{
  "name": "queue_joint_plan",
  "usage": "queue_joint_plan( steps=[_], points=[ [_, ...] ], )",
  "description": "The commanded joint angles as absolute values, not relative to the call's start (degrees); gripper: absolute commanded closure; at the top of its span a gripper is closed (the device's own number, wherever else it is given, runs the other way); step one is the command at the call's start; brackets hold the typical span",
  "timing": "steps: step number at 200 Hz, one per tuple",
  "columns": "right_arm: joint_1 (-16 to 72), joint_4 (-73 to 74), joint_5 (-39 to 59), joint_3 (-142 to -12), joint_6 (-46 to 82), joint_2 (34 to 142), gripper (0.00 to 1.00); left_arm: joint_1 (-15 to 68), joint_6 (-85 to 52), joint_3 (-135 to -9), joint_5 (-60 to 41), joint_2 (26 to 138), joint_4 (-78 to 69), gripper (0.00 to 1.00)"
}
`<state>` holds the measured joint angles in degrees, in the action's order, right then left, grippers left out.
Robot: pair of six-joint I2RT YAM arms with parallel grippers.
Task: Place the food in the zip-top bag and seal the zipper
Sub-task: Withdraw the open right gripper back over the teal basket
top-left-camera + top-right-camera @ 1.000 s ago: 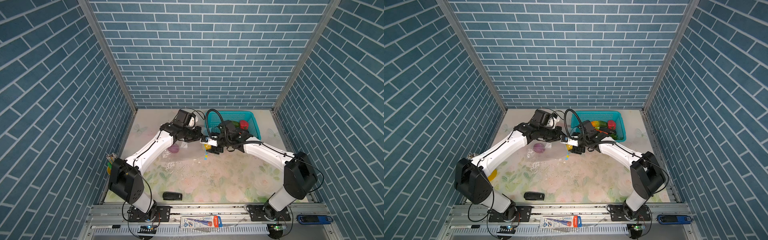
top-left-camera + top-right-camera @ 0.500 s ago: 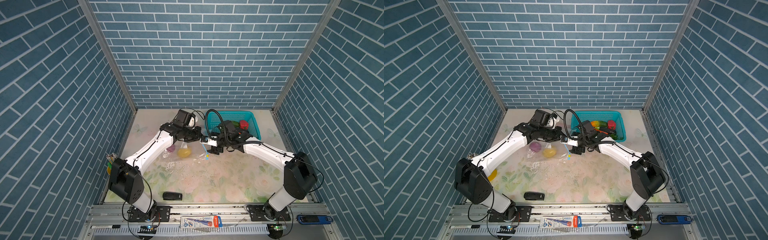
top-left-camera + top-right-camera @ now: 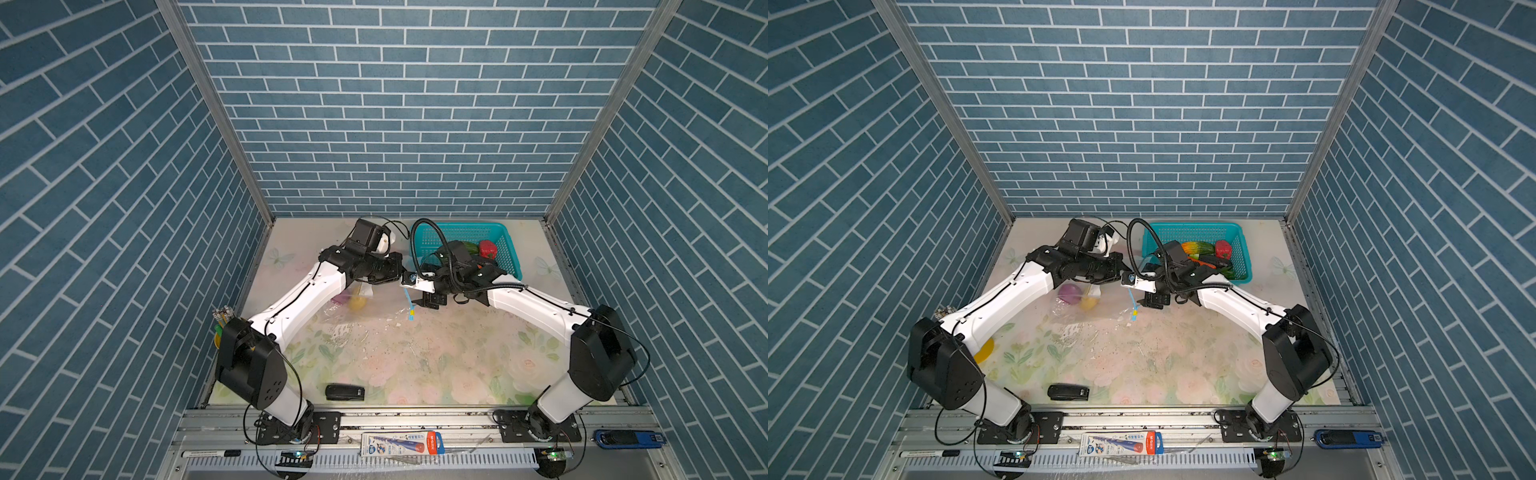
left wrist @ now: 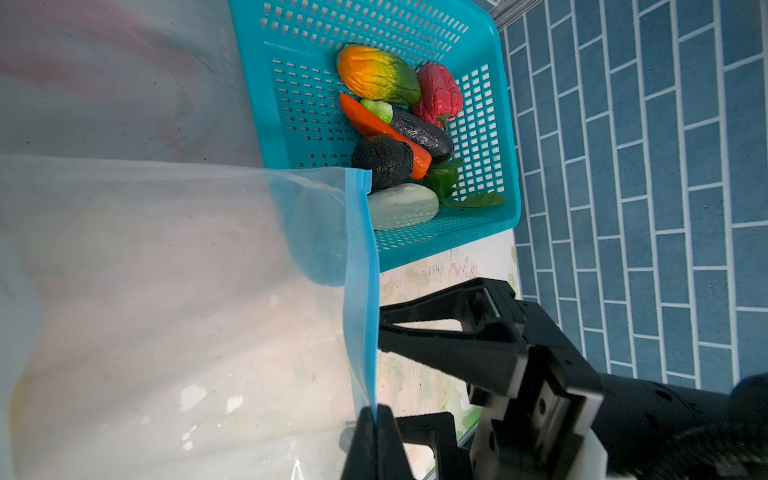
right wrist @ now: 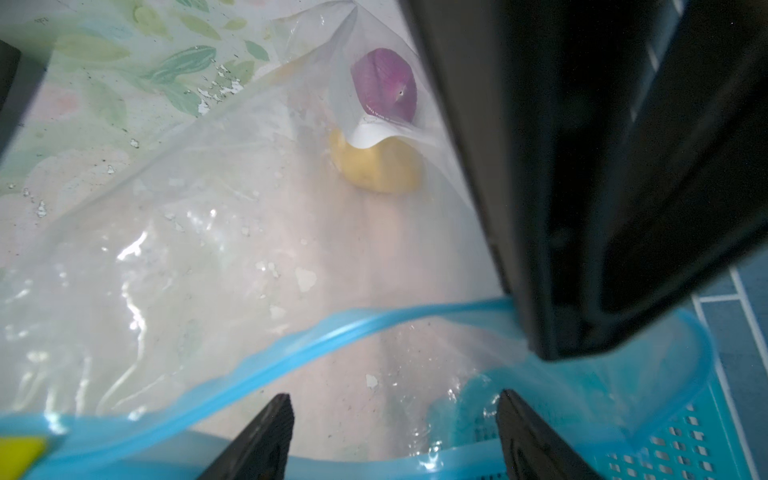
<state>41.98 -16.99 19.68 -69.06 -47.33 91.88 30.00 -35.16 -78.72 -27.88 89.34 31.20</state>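
The clear zip-top bag point(image 3: 365, 320) lies on the table with its mouth held up. My left gripper point(image 4: 376, 415) is shut on the light-blue zipper point(image 4: 361, 270) strip. A purple piece point(image 5: 384, 83) and a yellow piece point(image 5: 382, 166) of food lie deep inside the bag, also seen in a top view point(image 3: 1069, 294) point(image 3: 1088, 302). My right gripper point(image 5: 395, 415) stands open and empty at the bag's mouth, between the two zipper edges point(image 5: 332, 336). The yellow slider tab point(image 3: 1133, 311) hangs at the strip's low end. More food, including a red piece point(image 4: 440, 95) and an orange-green piece point(image 4: 376, 81), sits in the basket.
The teal perforated basket point(image 3: 509, 253) stands at the back right, just behind the right wrist. A black device point(image 3: 345, 392) lies near the front edge. A pencil cup point(image 3: 220, 324) stands by the left wall. Brick walls close in three sides.
The yellow piece has left the right gripper and rolled deeper into the bag, coming to rest beside the purple piece. The right jaws have opened slightly wider. The left gripper has kept its hold.
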Motion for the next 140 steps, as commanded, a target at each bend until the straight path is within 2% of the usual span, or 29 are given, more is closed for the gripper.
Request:
queue_joint_plan(
  steps=[1,84,140],
  points=[
    [42.6,-19.3,18.1,-70.6,-50.8,88.1,0.21,30.4,-35.2,-77.9,-28.7,87.2,29.1,1.00],
    [40.8,-23.5,12.0,-68.7,-51.7,79.2,0.18,30.4,-35.5,-79.2,-29.4,88.3,28.0,1.00],
    [33.8,-23.8,9.5,-69.4,-48.2,76.7,0.18,30.4,-35.3,-80.7,-30.6,89.8,28.0,1.00]
  ],
)
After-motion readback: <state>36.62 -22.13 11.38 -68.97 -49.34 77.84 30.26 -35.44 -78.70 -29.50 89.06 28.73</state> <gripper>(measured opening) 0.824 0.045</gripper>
